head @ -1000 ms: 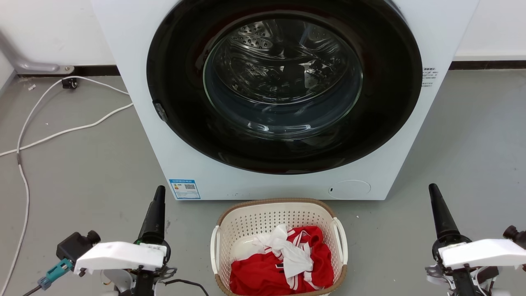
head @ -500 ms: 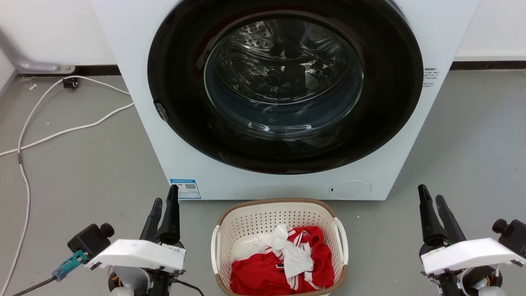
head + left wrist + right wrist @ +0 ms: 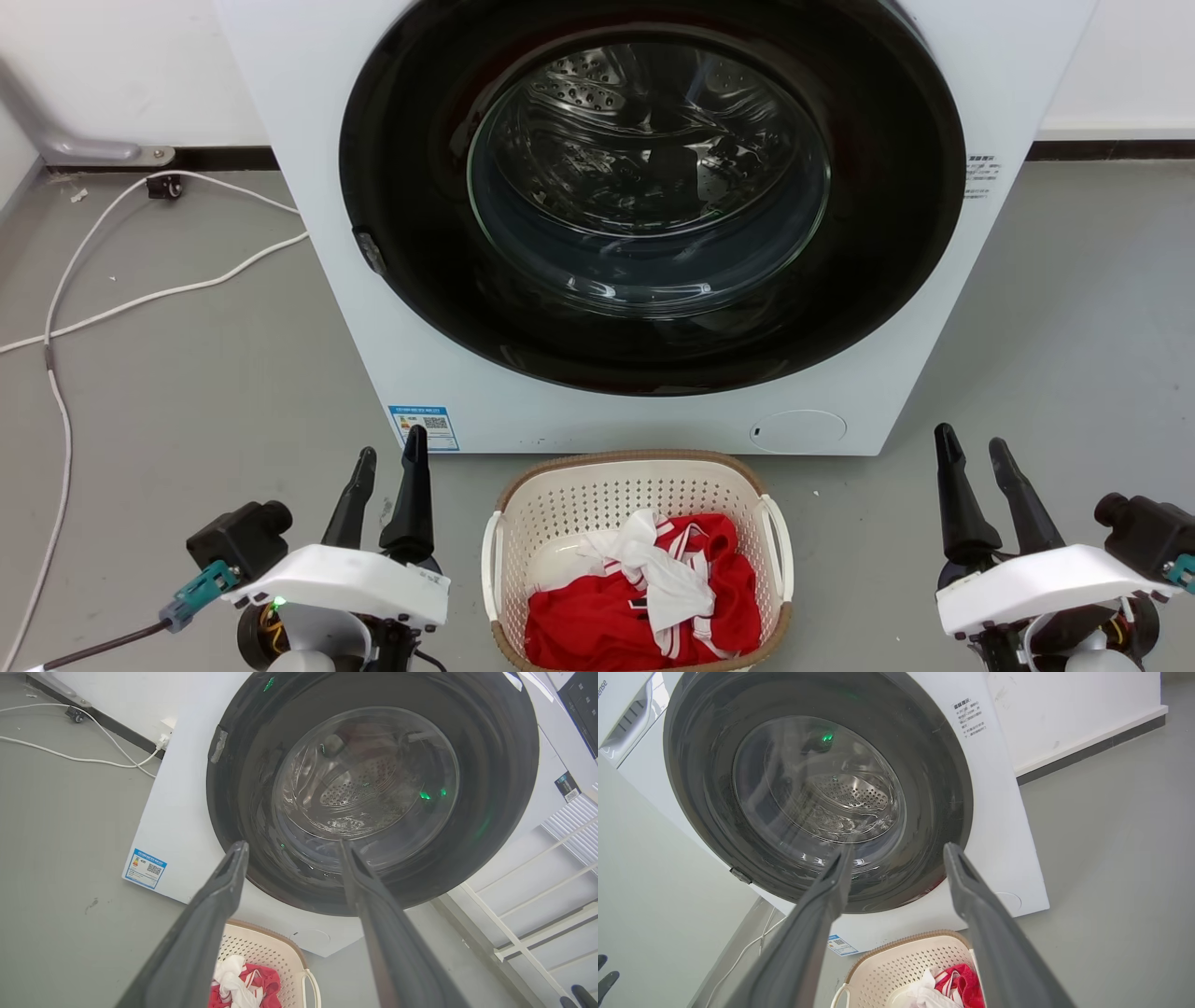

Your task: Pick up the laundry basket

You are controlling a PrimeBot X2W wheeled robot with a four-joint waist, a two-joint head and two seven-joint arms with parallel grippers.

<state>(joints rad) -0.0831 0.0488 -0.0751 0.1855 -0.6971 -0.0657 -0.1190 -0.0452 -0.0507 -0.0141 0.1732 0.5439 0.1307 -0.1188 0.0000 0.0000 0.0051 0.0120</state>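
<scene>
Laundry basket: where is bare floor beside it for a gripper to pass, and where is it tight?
Bare floor lies between the left gripper and the laundry basket, and a wider patch between the basket and the right gripper. Behind, only a narrow strip separates its rim from the washing machine. Clothes crowd its near half.

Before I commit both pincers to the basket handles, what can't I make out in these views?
Head view: the near rim of the laundry basket is cut off by the bottom edge; its floor is buried under the clothes.
Left wrist view: the basket's left side is hidden behind the left pincer.
Right wrist view: its right side is hidden behind the right pincer.
Head view: print on the washing machine's blue label is too small.
</scene>
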